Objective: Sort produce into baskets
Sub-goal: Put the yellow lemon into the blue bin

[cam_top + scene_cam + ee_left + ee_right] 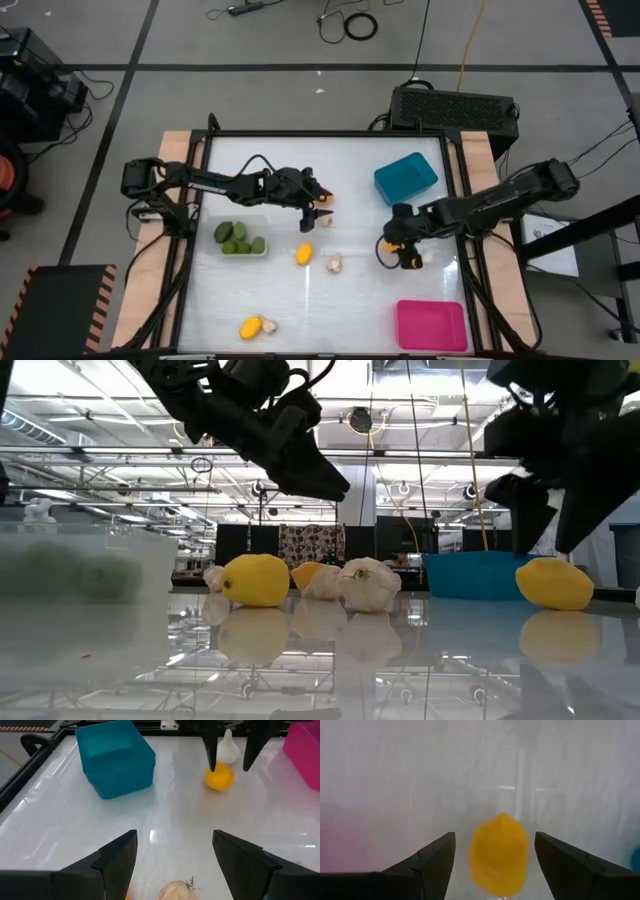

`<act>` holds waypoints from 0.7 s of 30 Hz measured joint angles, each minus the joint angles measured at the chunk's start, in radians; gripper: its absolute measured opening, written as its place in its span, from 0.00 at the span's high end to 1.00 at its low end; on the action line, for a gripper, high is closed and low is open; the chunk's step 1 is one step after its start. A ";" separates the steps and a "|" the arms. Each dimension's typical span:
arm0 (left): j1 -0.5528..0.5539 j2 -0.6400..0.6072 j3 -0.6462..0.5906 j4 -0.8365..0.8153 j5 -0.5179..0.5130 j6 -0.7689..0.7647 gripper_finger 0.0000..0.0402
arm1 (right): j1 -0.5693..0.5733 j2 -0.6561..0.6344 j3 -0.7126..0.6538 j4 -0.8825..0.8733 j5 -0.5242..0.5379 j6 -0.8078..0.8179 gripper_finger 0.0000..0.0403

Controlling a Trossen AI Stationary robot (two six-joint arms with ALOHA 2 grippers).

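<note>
Two grippers over a glossy white tabletop (300, 300), both with dark wedge-shaped fingers spread apart and holding nothing. Right gripper (397, 254) directly above a smooth yellow lemon (499, 854), oval with a small pointed tip, lying between the parted fingers in the right wrist view and not clamped. Just beyond that lemon, on the side away from the left arm, a pale lumpy garlic bulb (228, 748) with a tapered neck. Near the right gripper, toward the table's far edge, a teal-blue basket (405, 178), rigid plastic, rectangular, tilted askew; on the opposite side, toward the near edge, a bright pink basket (431, 325). Left gripper (319, 206) raised above bare table, with a second garlic bulb (335, 264), papery and knobbly, and a yellow-orange lemon (304, 254) just ahead of its fingertips. Beside the left arm, a whitish clear basket (262, 224) with rounded dull-green pieces (238, 238) inside. Well apart from both grippers, near the front edge, another yellow piece (250, 327) touching a pale bulb (268, 325).
</note>
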 joint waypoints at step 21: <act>-0.016 0.000 0.000 -0.131 0.023 -0.009 0.34 | -0.003 0.218 0.012 -0.007 -0.010 0.073 0.45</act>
